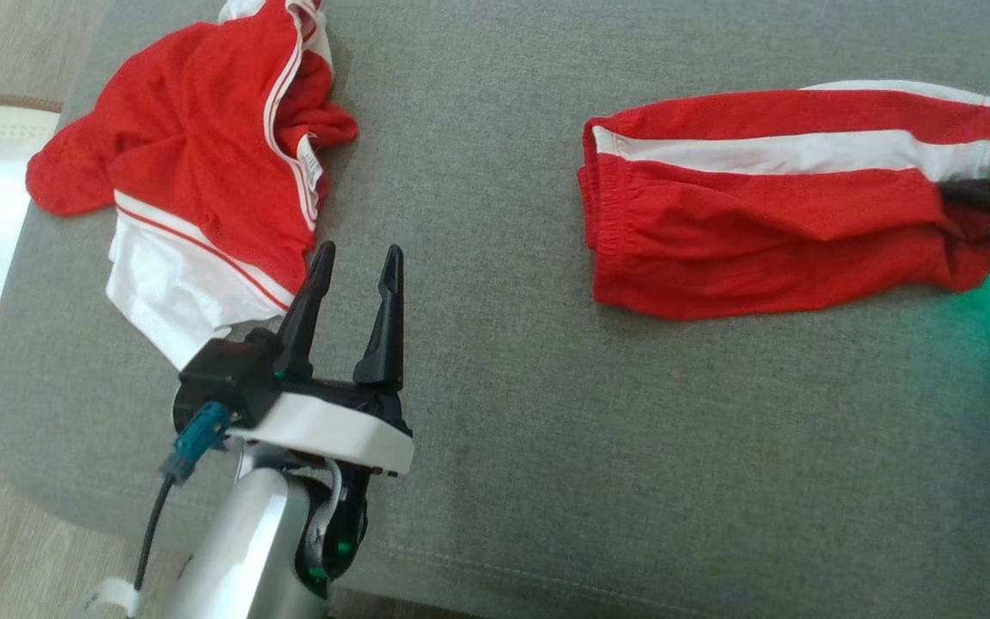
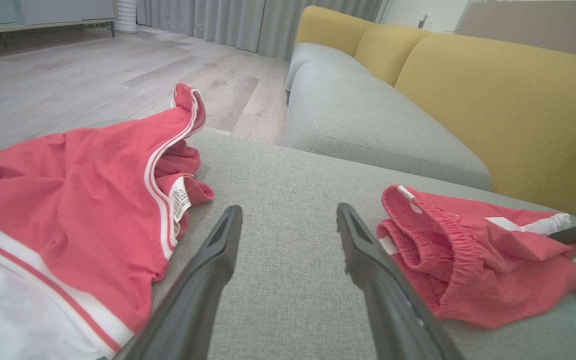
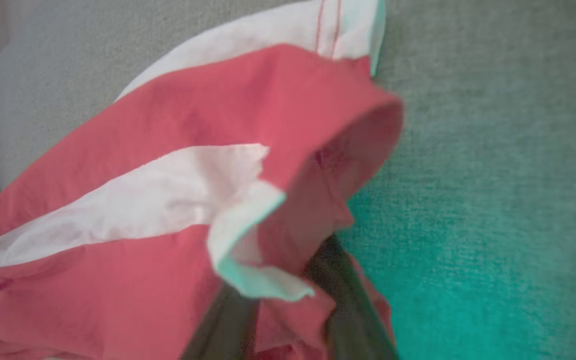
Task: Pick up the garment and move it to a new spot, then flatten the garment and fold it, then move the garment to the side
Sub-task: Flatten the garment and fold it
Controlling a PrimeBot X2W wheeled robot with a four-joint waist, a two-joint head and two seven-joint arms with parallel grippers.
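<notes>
Pinching the leg-hem end of the folded red shorts (image 1: pixel 761 223), the right gripper (image 1: pixel 963 193) is clamped on thin, limp fabric that is likely light and quick to sag or unfold. The elastic waistband, at the end farthest from it, looks like a firmer hold. The left gripper (image 1: pixel 357 254) hovers with fingers apart, a crumpled red-and-white jersey (image 1: pixel 194 146) just to its left. Both garments lie on a grey sofa cushion (image 1: pixel 495 413), with yellow backrests (image 2: pixel 493 100) and wood floor (image 2: pixel 93 75) beyond.

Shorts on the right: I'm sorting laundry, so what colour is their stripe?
White stripe on red shorts; clearest in head view.
</notes>
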